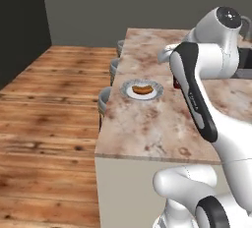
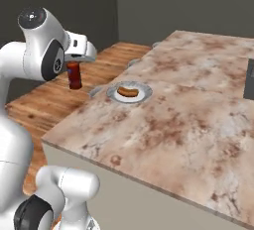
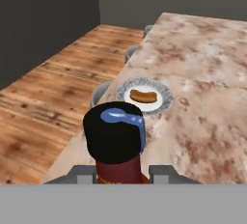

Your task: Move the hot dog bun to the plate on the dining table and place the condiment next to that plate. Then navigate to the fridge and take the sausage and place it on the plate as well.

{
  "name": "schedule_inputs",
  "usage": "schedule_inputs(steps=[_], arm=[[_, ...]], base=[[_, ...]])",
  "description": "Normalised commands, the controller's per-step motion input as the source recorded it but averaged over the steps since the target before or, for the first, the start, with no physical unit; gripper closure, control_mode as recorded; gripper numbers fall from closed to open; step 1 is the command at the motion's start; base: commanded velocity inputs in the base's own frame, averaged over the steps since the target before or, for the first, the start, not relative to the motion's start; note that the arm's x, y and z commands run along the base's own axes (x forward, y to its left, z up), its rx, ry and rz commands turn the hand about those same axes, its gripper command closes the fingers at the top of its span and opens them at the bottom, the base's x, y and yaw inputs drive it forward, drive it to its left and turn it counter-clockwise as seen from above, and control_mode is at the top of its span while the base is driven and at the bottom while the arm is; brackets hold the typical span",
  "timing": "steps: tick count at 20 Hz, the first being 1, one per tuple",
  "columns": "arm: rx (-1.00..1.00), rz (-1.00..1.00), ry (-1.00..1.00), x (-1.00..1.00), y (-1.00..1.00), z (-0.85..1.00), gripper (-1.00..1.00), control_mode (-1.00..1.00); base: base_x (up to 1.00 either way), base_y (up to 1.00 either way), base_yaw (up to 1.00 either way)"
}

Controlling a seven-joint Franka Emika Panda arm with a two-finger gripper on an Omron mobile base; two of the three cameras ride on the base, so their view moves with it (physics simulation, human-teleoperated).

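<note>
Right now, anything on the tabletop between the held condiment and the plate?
Nothing: in the hand view, bare marbled dining table runs from the condiment, held in the gripper, to the plate with the hot dog bun.

Even, moderate, diffuse light is seen across all three rendered views, and the walls behind are left dim. A pale glare patch is shown on the condiment's black cap [image 3: 116, 133], while the marbled tabletop [image 2: 188, 125] is rendered soft and slightly blurred.

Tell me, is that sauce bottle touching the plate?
Apart. In the right base view the condiment hangs from the claw, left of the plate, with floor and a chair showing between them.
</note>
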Motion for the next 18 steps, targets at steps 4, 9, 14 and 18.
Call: schedule_inputs(steps=[4,9,14,18], arm=[[0.00,0.00,0.00,0.00,0.00,0.00,1.00,1.00],[0.06,-0.24,0.00,0.23,0.14,-0.05,1.00,-1.00],[0.20,-0.13,-0.03,0.89,-0.24,-0.14,1.00,-1.00],[0.34,0.23,-0.05,0.87,-0.80,-0.45,1.00,-1.00]], base=[[0.00,0.49,-0.53],[0.03,0.17,-0.21],[0.00,0.00,0.00],[0.00,0.00,0.00]])
